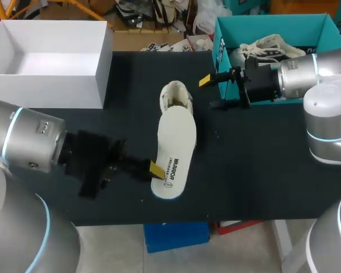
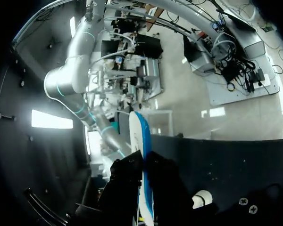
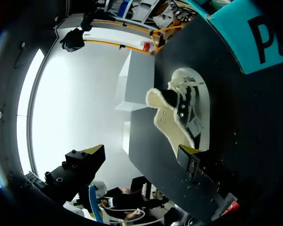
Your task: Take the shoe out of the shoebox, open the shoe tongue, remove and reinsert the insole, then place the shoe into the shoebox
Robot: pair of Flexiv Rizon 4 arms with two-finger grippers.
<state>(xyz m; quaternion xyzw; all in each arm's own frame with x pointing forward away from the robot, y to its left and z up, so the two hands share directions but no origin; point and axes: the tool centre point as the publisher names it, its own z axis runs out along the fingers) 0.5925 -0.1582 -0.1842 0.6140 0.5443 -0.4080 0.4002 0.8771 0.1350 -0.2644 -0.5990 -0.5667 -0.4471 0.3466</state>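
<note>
Clamping insole near table edge, left gripper | right gripper spread wide, empty, beside shoe

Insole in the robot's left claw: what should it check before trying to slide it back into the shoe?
1. Left gripper grips the insole: ok, both fingers pinch its near end.
2. Shoe out of the teal shoebox and on the table: ok.
3. Shoe opened up to take the insole: ok, judging by the right wrist view.
4. Right gripper steadying the shoe: not ok, it is open and beside the shoe, not touching.
5. Insole's far end lined up with the shoe's opening: cannot tell, as the two overlap from above.
</note>
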